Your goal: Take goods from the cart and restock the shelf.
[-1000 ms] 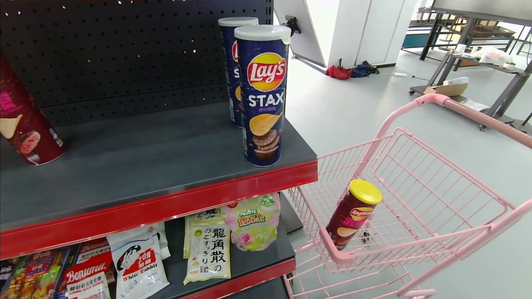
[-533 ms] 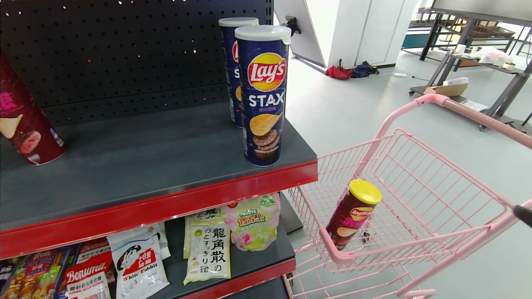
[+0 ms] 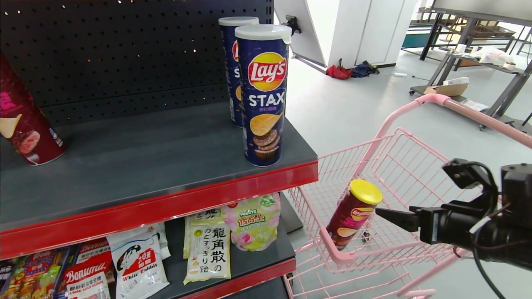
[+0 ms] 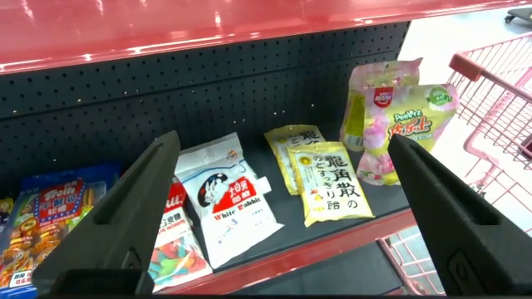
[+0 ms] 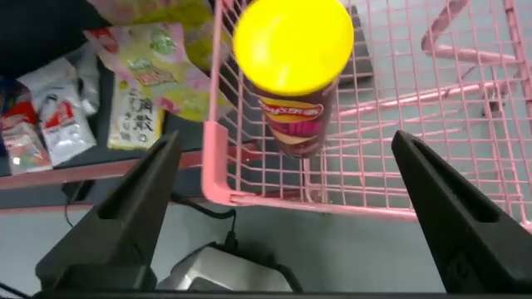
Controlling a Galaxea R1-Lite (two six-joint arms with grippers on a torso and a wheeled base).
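Two sets of jaws are mine, and both stand released, fingers spread wide with nothing between the pads. My right gripper (image 3: 384, 216) hangs over the pink cart (image 3: 415, 109), its tips aimed at the red can (image 3: 352, 215) with the yellow lid. That can sits straight ahead of the right jaws, centred on the gap between them but beyond the fingertips (image 5: 166, 149), so nothing touches it. It leans tilted in the corner of the cart basket nearest the shelf, its foot down among the wires and its lid up toward my right jaws. From the wrist, the yellow lid faces the opening squarely, and the cart's pink rim runs just past the can's foot.

My left gripper (image 4: 283, 141) is level with the lower shelf (image 4: 391, 208), well apart from the red can. Ahead of its open jaws lie snack packets. A white bag (image 4: 229, 203) is nearer one finger, a yellow-printed packet (image 4: 332, 183) lies about midway, and a green and pink pouch (image 4: 416, 124) stands toward the other finger, at the cart end. None of them touches the jaws.

Above the left jaws is the upper shelf (image 3: 145, 166) with its red front edge. On it stand two tall blue cans (image 3: 264, 95), one right behind the other, at the end nearest the right jaws. A dark red can (image 3: 25, 124) stands at the far end, well away from both sets of jaws.
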